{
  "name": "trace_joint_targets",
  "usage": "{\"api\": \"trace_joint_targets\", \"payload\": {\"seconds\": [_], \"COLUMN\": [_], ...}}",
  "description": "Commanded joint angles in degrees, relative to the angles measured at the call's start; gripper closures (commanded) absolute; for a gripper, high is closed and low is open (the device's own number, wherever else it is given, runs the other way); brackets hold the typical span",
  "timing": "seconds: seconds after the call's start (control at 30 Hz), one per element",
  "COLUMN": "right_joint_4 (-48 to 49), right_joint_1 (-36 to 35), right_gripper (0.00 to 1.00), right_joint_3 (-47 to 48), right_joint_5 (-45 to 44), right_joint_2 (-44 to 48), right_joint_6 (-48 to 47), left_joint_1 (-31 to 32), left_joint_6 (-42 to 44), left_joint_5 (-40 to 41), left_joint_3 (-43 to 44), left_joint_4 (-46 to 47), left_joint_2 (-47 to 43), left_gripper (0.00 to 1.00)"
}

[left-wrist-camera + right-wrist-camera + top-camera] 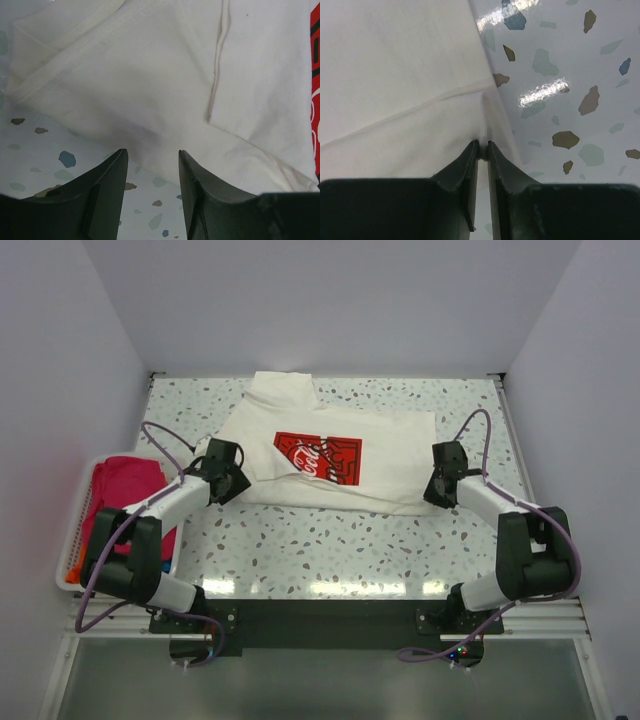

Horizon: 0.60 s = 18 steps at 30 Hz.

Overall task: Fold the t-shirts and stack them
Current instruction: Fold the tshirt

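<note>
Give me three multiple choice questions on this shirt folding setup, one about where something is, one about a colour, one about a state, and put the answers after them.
1. Where does the white slatted plastic basket stand?
A. at the far right corner
B. at the left side, beside the left arm
C. on top of the white shirt

2. What colour is the rectangular chest print on the white cloth t-shirt?
A. red
B. blue
C. green

3. How do the left jaws stand?
A. shut on the basket rim
B. shut on a magenta shirt
C. open at the white t-shirt's edge

Answers:
1 B, the top view shows the basket left of the speckled table.
2 A, the print reads red in the top view.
3 C, the left wrist view shows a clear gap between them, with nothing held.
</note>
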<state>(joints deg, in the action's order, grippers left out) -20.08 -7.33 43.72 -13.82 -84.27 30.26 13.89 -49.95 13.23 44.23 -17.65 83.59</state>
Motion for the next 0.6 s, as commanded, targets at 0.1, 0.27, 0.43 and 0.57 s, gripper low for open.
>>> {"api": "trace_joint_targets", "payload": {"seconds": [0.1,0.27,0.43,0.57], "right_joint_4": [2.23,1.53,1.62,2.14], "right_joint_1": [0.48,0.65,2.49,6.09], "right_gripper": [0.96,1.0,1.0,1.0], "right_joint_3": [2.15,3.56,4.88,6.28], "right_joint_5": [-0.15,0.73,3.79,8.09], "right_joint_2": [-0.46,-0.46,-0.89,-2.3], "right_joint_6": [-0.38,-0.55,-0.64,-0.55], "left_joint_1": [-0.35,-0.35,-0.62,-0.97], "left_joint_6": [0.74,0.73,0.65,0.56], "left_joint_5": [0.04,0.39,0.3,0.21], "left_joint_3": [0.51,0.68,0.6,0.42], "left_joint_4": [1.21,0.95,0.69,0.69], "left_joint_2": [0.52,0.52,0.78,1.31], "left_gripper": [0.5,0.5,0.5,0.5]}}
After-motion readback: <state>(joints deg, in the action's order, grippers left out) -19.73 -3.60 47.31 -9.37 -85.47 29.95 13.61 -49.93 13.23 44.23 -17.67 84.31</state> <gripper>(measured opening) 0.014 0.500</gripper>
